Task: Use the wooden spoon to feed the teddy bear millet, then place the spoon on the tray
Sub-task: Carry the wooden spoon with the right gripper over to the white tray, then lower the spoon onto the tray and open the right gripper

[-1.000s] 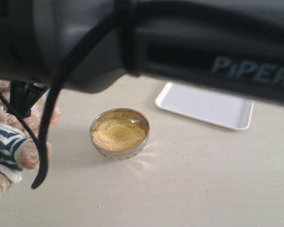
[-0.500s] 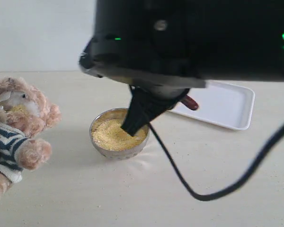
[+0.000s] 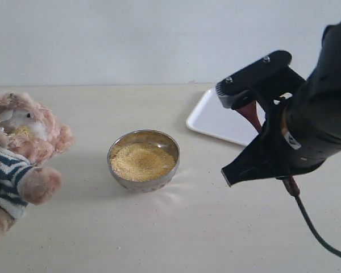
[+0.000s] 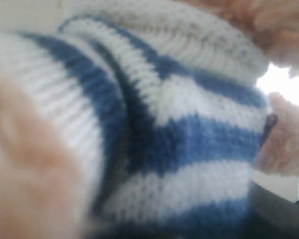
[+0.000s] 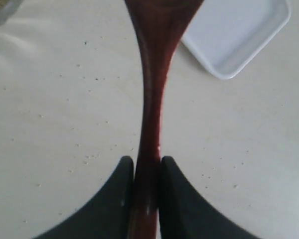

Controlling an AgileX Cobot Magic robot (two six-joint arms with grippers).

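The teddy bear sits at the left edge with yellow grains on its pale muzzle. Its striped shirt fills the left wrist view, and the left gripper's jaws are hidden there. The millet lies flat in the metal bowl mid-table. My right gripper hangs on the right, just in front of the tray. It is shut on the handle of the wooden spoon. In the right wrist view the gripper pinches the spoon, whose bowl end points toward the tray.
A pale wall stands behind the beige table. The right arm's black cable trails down at the front right. Scattered grains dot the table under the spoon. The metal bowl's rim shows at a corner of the right wrist view.
The right arm has swept from the bear's side, over the millet bowl, to the right in front of the tray, carrying the spoon. The bear and bowl have not moved.
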